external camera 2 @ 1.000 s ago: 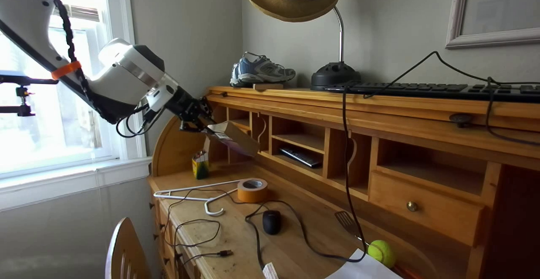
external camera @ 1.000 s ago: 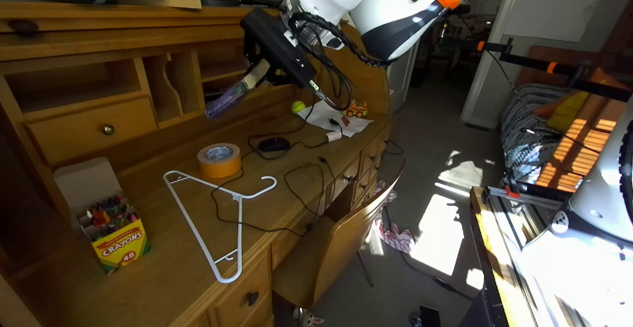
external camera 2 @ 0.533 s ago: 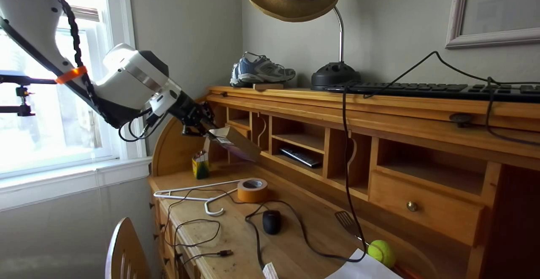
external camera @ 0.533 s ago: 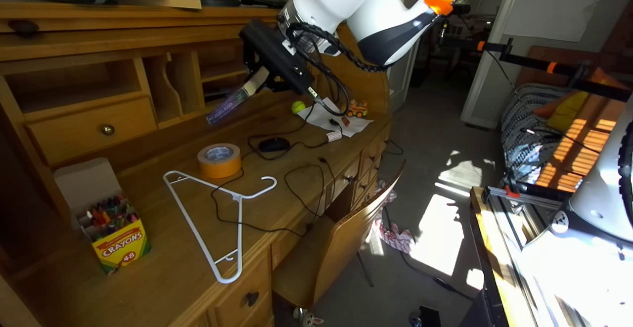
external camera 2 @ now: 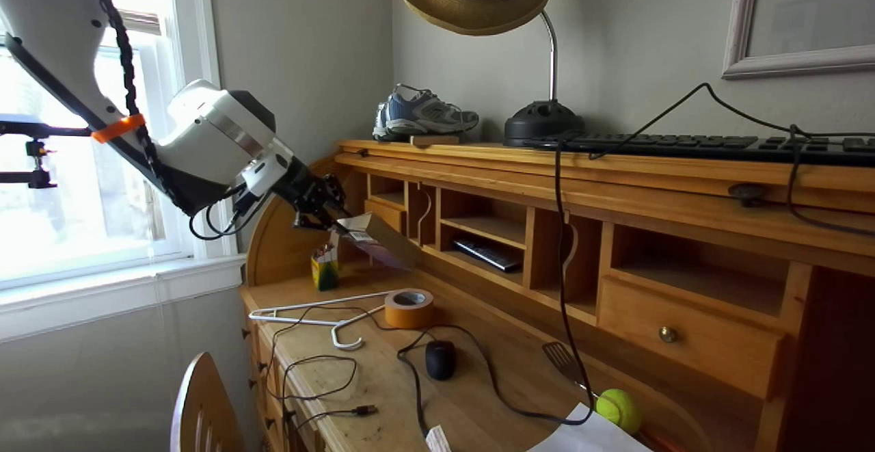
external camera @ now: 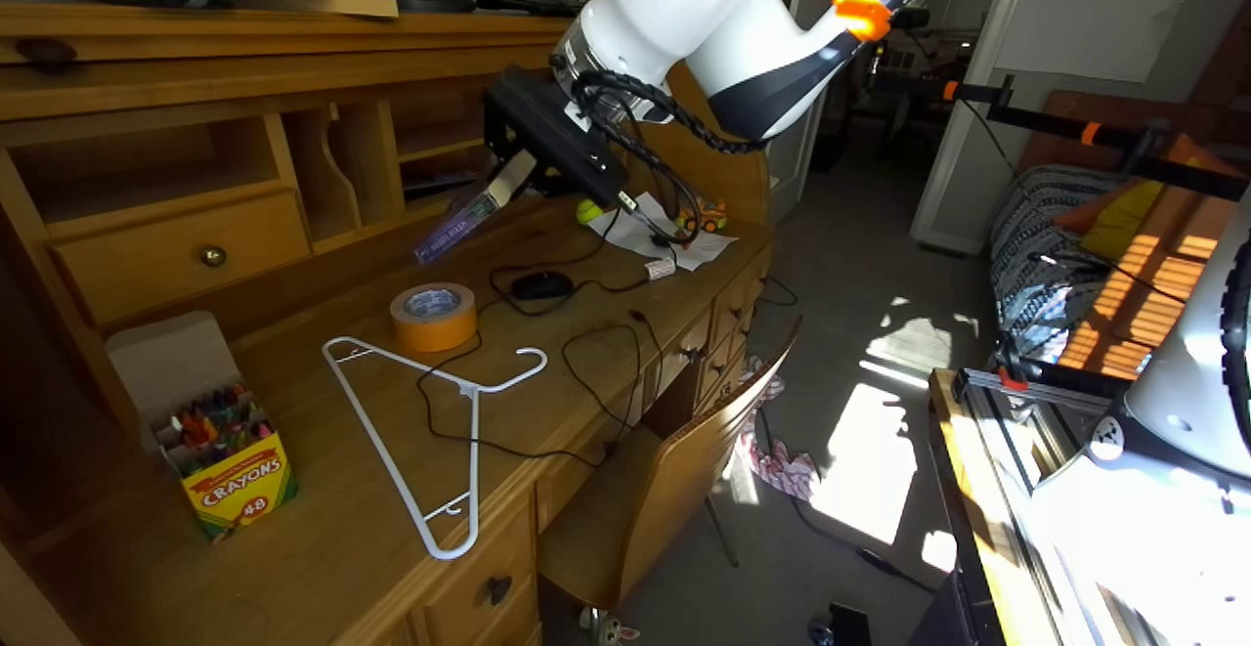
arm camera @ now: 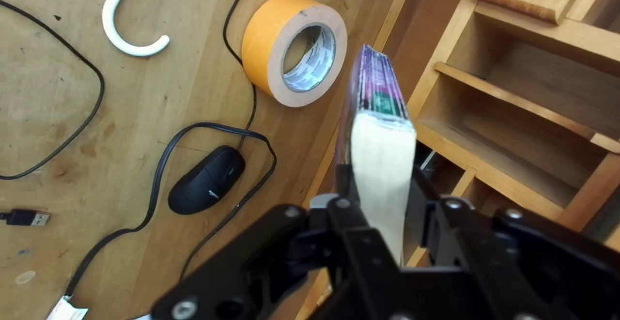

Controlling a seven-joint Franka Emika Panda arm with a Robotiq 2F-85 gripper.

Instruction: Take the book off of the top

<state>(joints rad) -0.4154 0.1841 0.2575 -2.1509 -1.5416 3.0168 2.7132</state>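
Clamps tilted book, bearing illegible print, in end effector above surface. Reads "CRAYONS" and "48" on box.

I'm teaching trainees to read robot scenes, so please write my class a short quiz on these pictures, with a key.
1. True or false: the hand holds the book off the hutch top.
2. Which stands on the hutch top? a) tape b) mouse c) lamp
3. Short answer: how can you tell that the crayon box is open?

Key: 1. True. 2. c. 3. Its flap is raised and the crayons show.
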